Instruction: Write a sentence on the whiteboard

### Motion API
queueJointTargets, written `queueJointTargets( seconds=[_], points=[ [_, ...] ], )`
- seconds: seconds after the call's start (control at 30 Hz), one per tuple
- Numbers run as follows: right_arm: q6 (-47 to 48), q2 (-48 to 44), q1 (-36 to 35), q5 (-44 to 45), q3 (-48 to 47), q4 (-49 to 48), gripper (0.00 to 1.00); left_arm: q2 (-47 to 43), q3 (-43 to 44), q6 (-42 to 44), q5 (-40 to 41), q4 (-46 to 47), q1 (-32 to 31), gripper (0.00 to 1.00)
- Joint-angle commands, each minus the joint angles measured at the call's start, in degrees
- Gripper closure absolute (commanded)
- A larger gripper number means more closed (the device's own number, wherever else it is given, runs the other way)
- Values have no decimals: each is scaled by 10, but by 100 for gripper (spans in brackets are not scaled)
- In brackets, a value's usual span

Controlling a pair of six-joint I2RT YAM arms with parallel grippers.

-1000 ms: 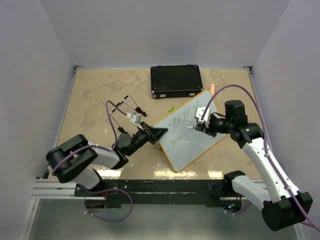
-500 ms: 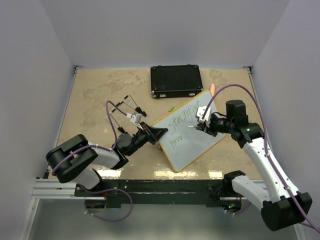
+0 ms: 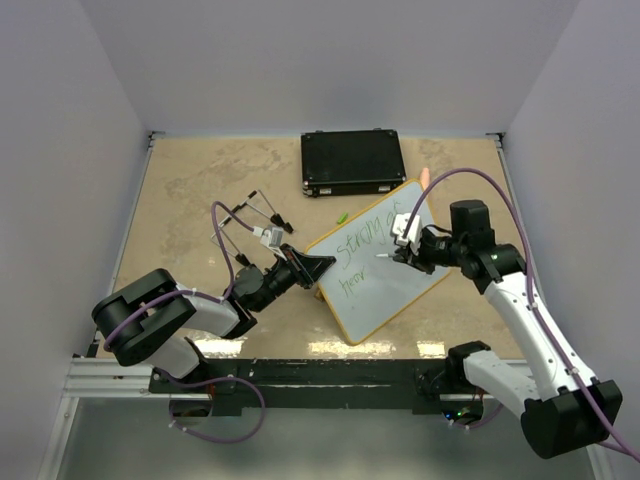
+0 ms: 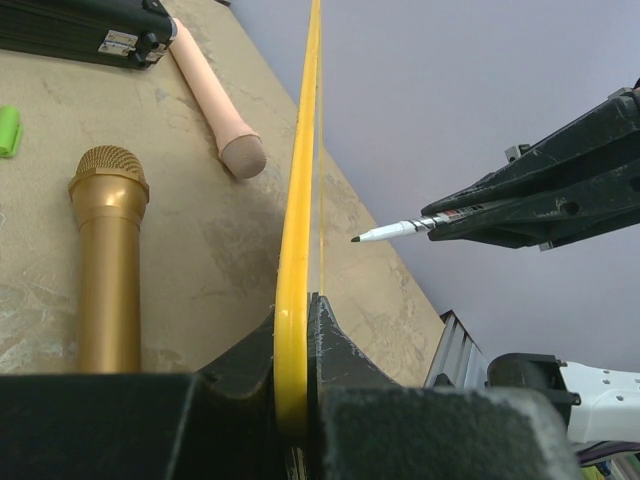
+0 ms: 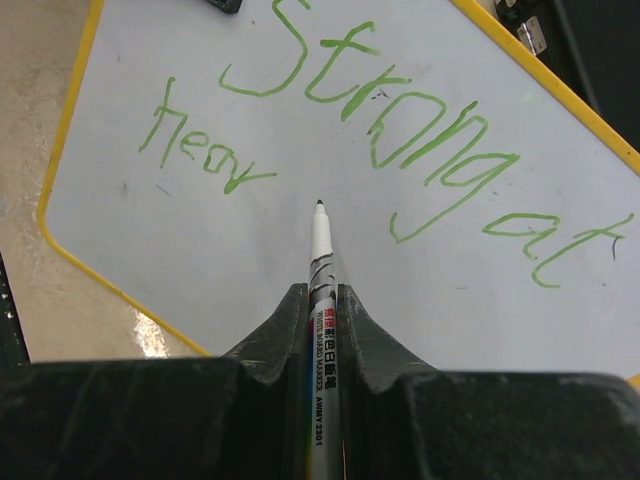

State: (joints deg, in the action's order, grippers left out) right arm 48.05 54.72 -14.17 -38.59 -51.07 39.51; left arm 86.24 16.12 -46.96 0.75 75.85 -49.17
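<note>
Gold microphone [image 4: 108, 270] lies behind whiteboard [image 4: 297, 230].

White arms [image 3: 535, 328], purple cables [image 3: 470, 172]; black left tool [image 4: 297, 330], right tool [image 5: 320, 295].

A closed black case [image 3: 352, 162] lay flat at the far edge of the beige table [image 3: 190, 180]. A small green cap [image 3: 341, 216] lay near its front side. A gold microphone [image 4: 107, 260] and a pink cylinder [image 4: 215, 100] lay on the table, apart from each other. Thin black items [image 3: 255, 210], too small to identify, lay left of the cap.
</note>
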Motion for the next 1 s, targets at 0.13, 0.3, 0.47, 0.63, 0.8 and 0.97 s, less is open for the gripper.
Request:
queueJointTargets(
  seconds=[0.13, 0.3, 0.47, 0.63, 0.8, 0.97],
  points=[
    [16, 20, 0, -15, 9, 5, 100, 7, -10, 53, -4, 4, -2, 100],
    [17, 39, -16, -17, 5, 6, 100, 7, -9, 53, -4, 3, -2, 100],
    [8, 46, -28, -18, 2, -4, 100, 9, -8, 53, -5, 5, -2, 100],
    [6, 48, -33, -24, 2, -4, 100, 10, -8, 53, -5, 5, -1, 100],
    [2, 52, -40, -20, 3, -9, 100, 11, -8, 53, -4, 8, -2, 100],
    [-6, 57, -50, -12, 4, -20, 100, 12, -7, 52, -5, 9, -1, 100]
  ],
)
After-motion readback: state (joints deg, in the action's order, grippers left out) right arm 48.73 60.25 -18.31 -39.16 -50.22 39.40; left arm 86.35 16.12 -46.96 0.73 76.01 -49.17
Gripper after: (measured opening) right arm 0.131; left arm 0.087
